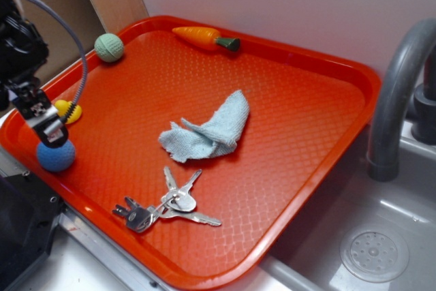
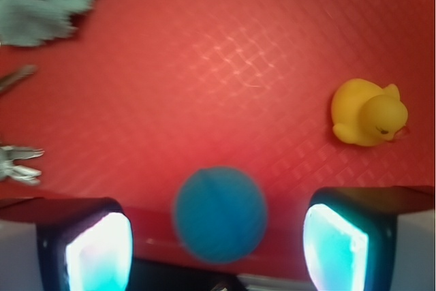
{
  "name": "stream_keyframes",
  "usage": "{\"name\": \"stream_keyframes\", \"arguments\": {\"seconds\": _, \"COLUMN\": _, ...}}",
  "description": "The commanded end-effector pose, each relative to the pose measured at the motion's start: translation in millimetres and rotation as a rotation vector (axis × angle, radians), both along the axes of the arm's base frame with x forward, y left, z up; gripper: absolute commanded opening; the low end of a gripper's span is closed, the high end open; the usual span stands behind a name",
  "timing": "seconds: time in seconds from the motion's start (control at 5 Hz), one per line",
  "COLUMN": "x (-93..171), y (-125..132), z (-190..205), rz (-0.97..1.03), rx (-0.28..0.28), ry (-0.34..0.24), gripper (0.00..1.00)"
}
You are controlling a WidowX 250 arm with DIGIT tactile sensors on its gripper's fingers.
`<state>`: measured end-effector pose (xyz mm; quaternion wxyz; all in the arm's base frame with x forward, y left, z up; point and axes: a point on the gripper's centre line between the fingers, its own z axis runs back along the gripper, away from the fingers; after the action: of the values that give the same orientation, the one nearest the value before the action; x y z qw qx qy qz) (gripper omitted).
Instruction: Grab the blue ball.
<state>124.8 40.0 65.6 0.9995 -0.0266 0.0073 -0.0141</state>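
Wrist view showed the gripper spread apart, its fingers flanking the matte medium-blue ball without touching, near the yellow rubber duck.

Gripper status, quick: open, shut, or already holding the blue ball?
Gripper: open, holding nothing. In the wrist view the blue ball sits between the two fingers with a gap on each side, on the red tray.

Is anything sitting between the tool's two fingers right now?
Yes. In the wrist view the blue ball sits between the tool's spread fingers, with gaps on both sides, so it is not gripped.
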Motion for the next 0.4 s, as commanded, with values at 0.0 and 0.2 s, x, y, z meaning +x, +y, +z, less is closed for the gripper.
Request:
{"name": "stream_keyframes", "arguments": {"seconds": 0.0, "x": -6.6, "y": -14.0, "z": -34.3, "rz": -0.002, "rx": -0.018, "ry": 0.06, "gripper": 0.7}}
{"name": "stream_keyframes", "arguments": {"seconds": 0.2, "x": -14.8, "y": -20.9, "z": -41.3, "rz": 0.01, "rx": -0.02, "ry": 0.076, "gripper": 0.0}}
